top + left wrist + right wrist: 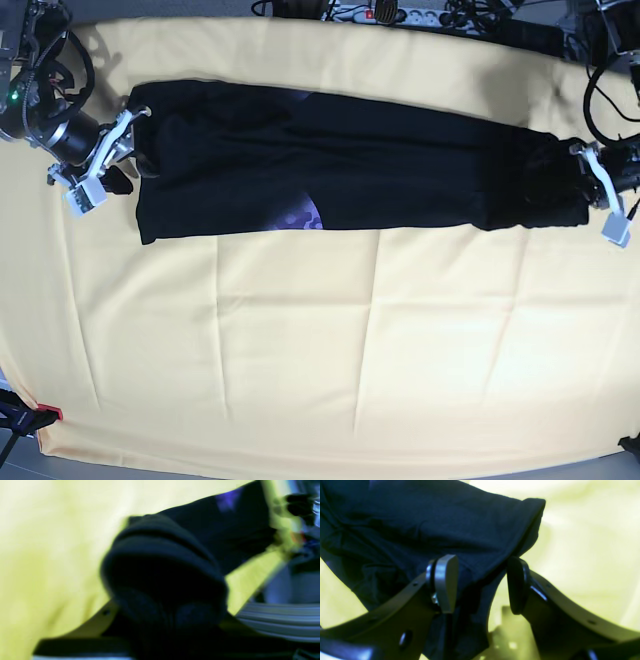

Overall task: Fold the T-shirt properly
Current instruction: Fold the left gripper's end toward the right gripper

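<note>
The black T-shirt [350,170] lies as a long strip across the far half of the table, with a bit of purple print [303,217] showing at its near edge. At its left end my right gripper [110,165] is open. In the right wrist view its fingers [446,582] stand apart with nothing held between them. My left gripper [598,185] is at the bunched right end. In the blurred left wrist view a wad of the T-shirt [165,580] covers the fingertips, and the gripper is shut on it.
A pale yellow cloth [330,340] covers the whole table under the shirt. Cables and a power strip [400,12] run along the far edge. A red-tipped clamp [45,412] sits at the near left corner.
</note>
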`<action>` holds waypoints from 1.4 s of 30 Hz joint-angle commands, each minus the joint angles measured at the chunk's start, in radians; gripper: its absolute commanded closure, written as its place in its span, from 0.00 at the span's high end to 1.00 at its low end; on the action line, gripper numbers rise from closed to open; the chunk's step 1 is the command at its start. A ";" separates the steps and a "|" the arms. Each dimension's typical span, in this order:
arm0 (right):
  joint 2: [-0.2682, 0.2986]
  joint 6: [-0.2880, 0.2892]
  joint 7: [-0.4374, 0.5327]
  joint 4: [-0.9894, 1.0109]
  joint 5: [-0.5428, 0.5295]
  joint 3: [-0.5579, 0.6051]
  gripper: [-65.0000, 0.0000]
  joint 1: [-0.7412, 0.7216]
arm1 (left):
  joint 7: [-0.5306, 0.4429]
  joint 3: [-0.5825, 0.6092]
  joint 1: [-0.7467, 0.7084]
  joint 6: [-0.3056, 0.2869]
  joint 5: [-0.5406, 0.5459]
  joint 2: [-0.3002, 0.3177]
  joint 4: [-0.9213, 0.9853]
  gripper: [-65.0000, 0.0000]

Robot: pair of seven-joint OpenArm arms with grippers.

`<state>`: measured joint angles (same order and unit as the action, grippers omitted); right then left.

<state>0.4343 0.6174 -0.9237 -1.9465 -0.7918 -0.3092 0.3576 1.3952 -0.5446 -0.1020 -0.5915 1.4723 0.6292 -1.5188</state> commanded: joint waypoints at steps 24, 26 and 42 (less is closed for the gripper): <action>-0.107 0.018 0.055 -0.015 0.090 -0.005 0.52 -0.003 | -0.070 0.134 0.011 -0.107 0.011 -0.399 -0.161 0.00; -0.107 0.018 0.055 -0.015 0.090 -0.005 0.52 -0.003 | -0.097 0.154 0.012 -0.107 0.008 -0.415 -0.161 0.00; -0.107 0.017 0.056 -0.015 0.089 -0.005 0.52 -0.003 | -0.085 0.158 0.050 0.031 0.011 -0.433 -0.166 0.67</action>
<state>0.3153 0.6327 -0.8906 -1.9465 -0.6880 -0.3077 0.3603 1.3273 -0.3817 -0.0669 -0.5587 1.4521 0.1883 -1.6665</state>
